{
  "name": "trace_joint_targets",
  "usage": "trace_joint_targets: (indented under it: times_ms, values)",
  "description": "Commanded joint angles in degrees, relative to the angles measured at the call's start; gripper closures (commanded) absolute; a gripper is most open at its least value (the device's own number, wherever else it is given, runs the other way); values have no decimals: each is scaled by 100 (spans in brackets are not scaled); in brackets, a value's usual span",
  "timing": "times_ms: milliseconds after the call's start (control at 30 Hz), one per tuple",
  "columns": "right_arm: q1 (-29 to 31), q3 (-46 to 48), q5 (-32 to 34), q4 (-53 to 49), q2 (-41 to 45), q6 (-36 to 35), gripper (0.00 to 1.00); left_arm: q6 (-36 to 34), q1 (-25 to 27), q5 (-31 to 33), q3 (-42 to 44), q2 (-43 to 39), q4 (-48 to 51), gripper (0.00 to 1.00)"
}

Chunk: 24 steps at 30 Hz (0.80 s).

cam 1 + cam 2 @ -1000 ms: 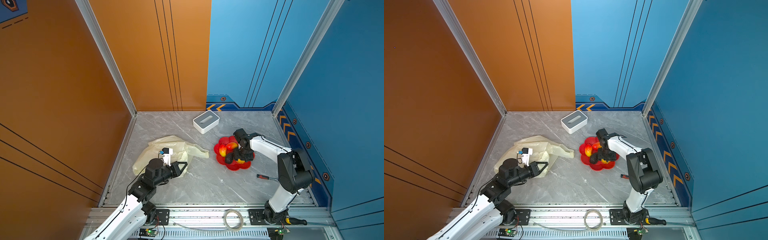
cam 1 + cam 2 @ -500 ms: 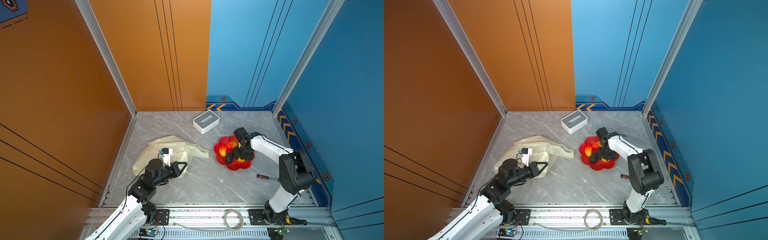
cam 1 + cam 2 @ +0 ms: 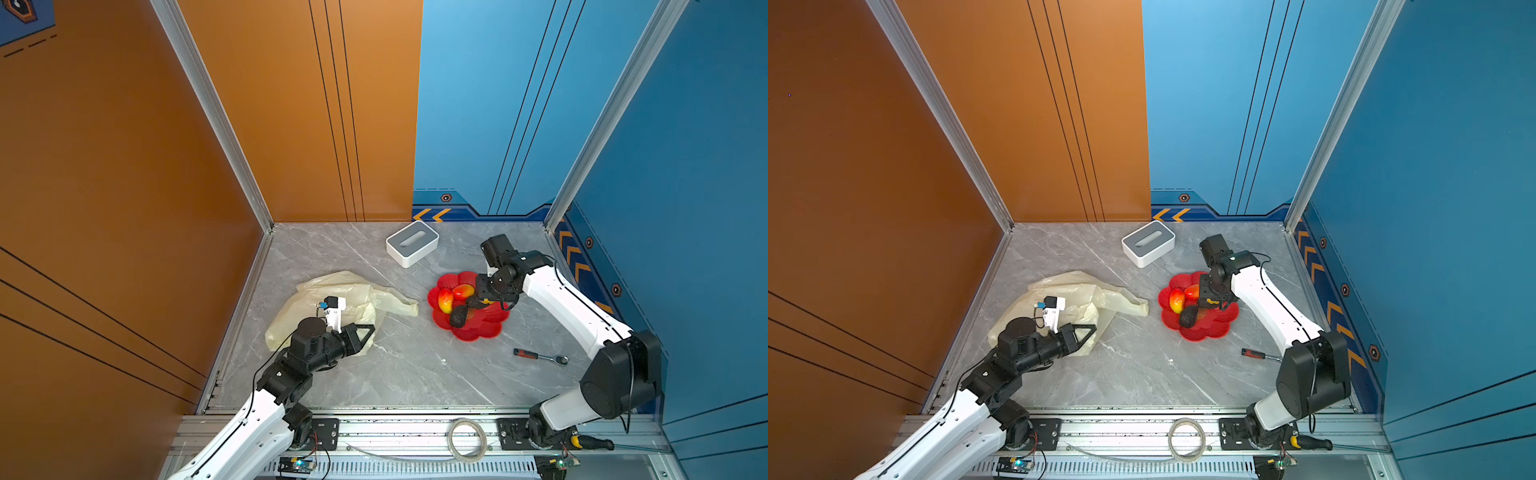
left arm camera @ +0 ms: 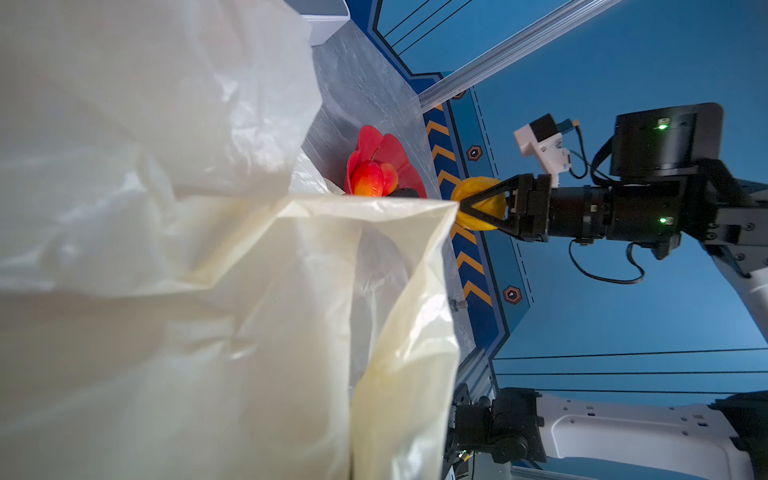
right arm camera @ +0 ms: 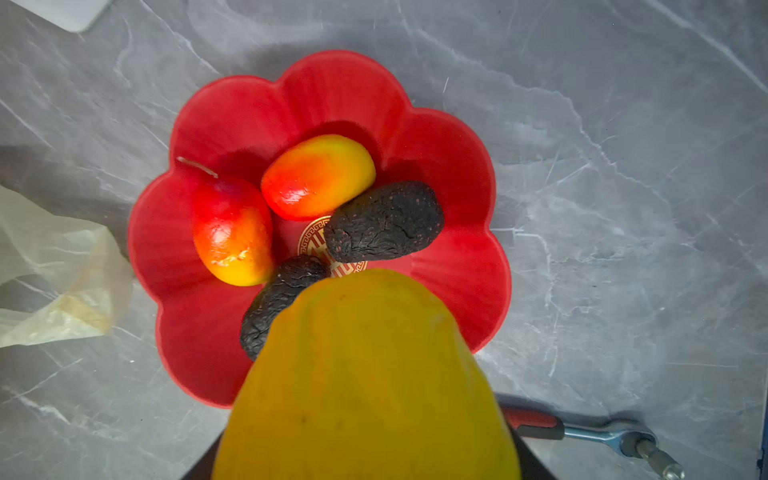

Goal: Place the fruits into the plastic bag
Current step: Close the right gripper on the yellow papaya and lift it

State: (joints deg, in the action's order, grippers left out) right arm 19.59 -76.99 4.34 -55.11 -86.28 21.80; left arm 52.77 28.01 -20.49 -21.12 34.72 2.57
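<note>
Fruits (image 5: 318, 176) mostly lie in the red dish (image 5: 449, 158) on the surface (image 3: 415, 365); the right pincer (image 4: 467, 205) grips the yellow fruit (image 5: 365, 374) just above it; the left pincer (image 3: 370, 330), closed, seemingly pinches the plastic bag (image 3: 332, 291) by its rim; the carry should stay high and release inside the mouth.

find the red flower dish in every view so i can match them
In a top view: red dish right of the plastic bag.
In a top view: likewise.
Left wrist: just past the bag's edge.
Right wrist: under the yellow fruit, dish.
Shared landmark: the plastic bag.
</note>
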Motion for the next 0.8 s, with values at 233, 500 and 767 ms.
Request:
trace_joint_targets:
  times_ms: [233, 500, 767]
  values:
    - [-8, -913, -142, -475, 849, 51, 44, -83, -90, -155, -126, 72, 27, 100]
    - [7, -1154, -1227, 91, 1381, 532, 44, -65, -85, -166, -179, 147, 7, 100]
    - [214, -891, -2279, 1531, 1860, 1471, 47, -75, -90, -154, -237, 125, 103, 100]
